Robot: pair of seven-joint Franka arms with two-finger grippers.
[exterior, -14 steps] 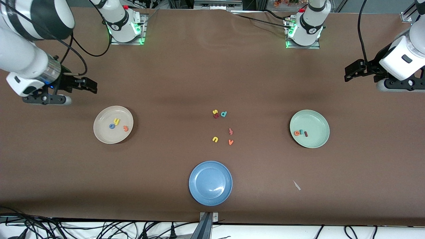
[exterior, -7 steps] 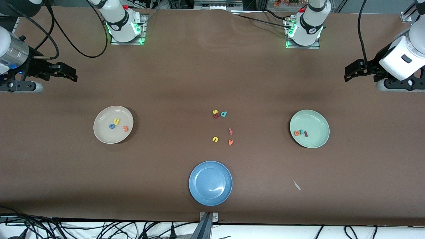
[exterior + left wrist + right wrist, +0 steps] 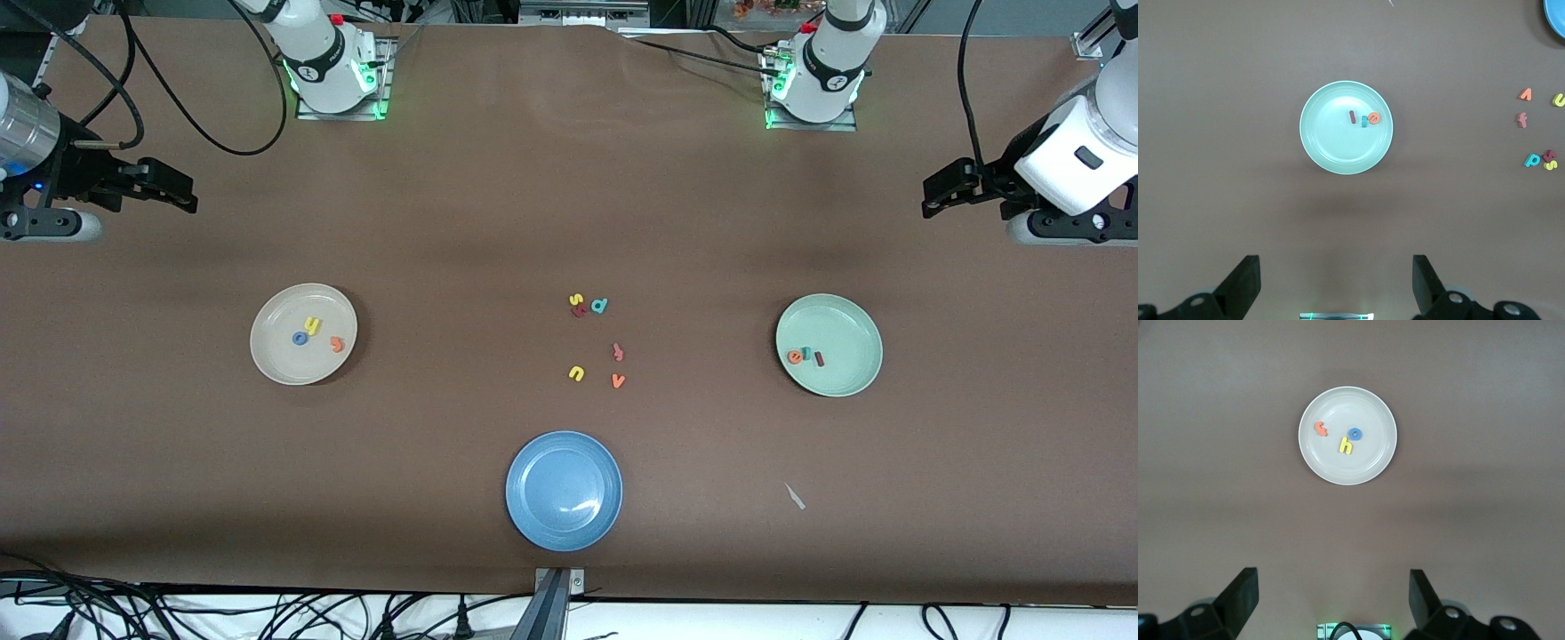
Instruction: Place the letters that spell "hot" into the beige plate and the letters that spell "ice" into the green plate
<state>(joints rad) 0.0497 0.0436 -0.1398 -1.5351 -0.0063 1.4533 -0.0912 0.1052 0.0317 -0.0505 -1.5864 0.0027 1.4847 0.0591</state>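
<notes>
The beige plate [image 3: 267, 351] holds the yellow h [image 3: 312, 326], the blue o [image 3: 300, 338] and the orange t [image 3: 336, 343]. In the green plate [image 3: 849, 324] lie the orange e [image 3: 794, 357], the teal c [image 3: 805, 354] and the dark red i [image 3: 819, 358]. My right gripper [image 3: 182, 197] hangs open and empty over bare table at the right arm's end, apart from the beige plate [image 3: 1365, 467]. My left gripper [image 3: 929, 203] waits open and empty over the left arm's end, away from the green plate [image 3: 1331, 137]. Both wrist views show wide-apart jaws, right gripper [image 3: 1333, 597] and left gripper [image 3: 1336, 280].
Between the two plates lie loose letters: yellow s [image 3: 575, 300], teal d [image 3: 599, 306], a pinkish hooked one [image 3: 618, 352], yellow u [image 3: 576, 373], orange v [image 3: 618, 380]. A blue plate [image 3: 564, 490] sits nearest the front camera. A small pale scrap [image 3: 795, 497] lies nearby.
The right arm has drawn back from beside the beige plate toward its own end of the table, its gripper still open. The left arm and all letters have stayed put.
</notes>
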